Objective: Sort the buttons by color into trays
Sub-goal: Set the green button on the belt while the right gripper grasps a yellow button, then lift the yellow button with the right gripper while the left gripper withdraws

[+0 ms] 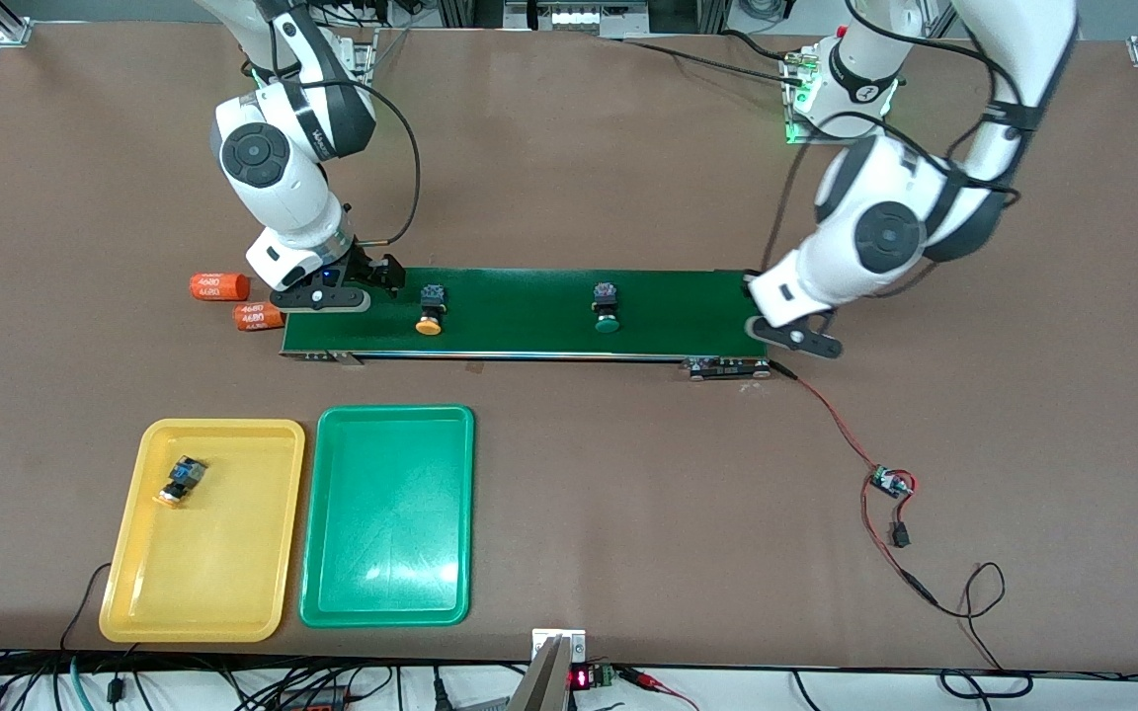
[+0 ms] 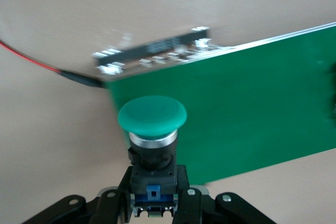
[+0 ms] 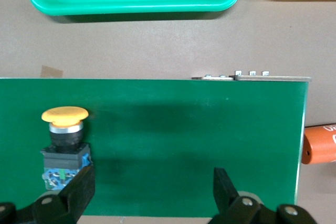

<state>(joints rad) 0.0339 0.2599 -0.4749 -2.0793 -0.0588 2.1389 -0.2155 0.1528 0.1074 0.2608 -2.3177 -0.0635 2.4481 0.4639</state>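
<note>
My left gripper (image 1: 792, 334) is over the dark-green conveyor belt's (image 1: 520, 321) end by the left arm. In the left wrist view it (image 2: 153, 192) is shut on the black-and-blue body of a green button (image 2: 152, 116); this button is hidden in the front view. A second green button (image 1: 607, 308) and an orange button (image 1: 429, 308) stand on the belt. My right gripper (image 1: 347, 288) is open over the belt's other end, with the orange button (image 3: 64, 140) just beside one finger (image 3: 79, 190). Another orange button (image 1: 179, 481) lies in the yellow tray (image 1: 223, 563). The green tray (image 1: 386, 583) holds nothing.
Two orange "4680" cylinders (image 1: 219, 286) (image 1: 258, 316) lie on the table by the belt's end near the right arm. A red wire runs from the belt to a small circuit board (image 1: 890, 484). The trays sit side by side near the front camera.
</note>
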